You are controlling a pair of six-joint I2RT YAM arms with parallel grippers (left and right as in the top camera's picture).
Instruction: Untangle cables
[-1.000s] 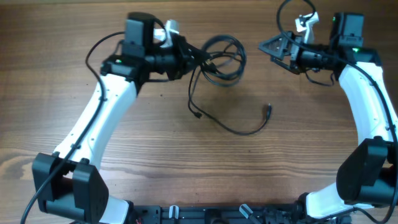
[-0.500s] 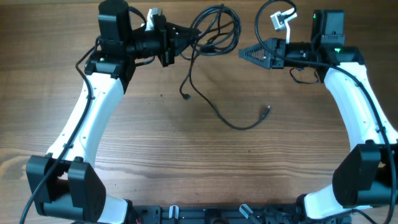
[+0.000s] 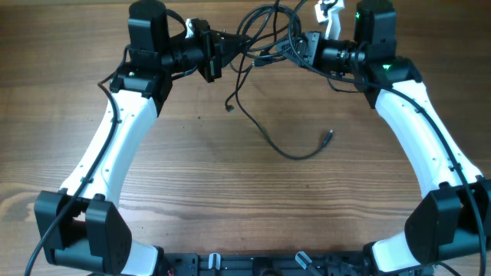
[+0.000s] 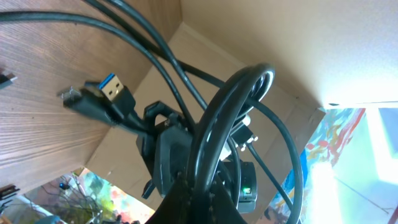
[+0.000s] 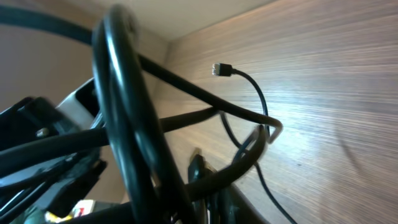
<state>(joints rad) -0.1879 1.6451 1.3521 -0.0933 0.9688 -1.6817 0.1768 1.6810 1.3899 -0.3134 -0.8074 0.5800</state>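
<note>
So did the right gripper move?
Yes. The right gripper moved left to the cables; it was right of the loose plug, now left of it.

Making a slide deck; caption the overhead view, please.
Left gripper and right gripper flank the tangled cables, two plug ends trailing onto the wooden table.

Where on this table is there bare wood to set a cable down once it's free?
The wide strip of table between the left arm and right arm, below the trailing cord, is bare. Crowded: the far edge, where the left claw and right claw meet the cables.
</note>
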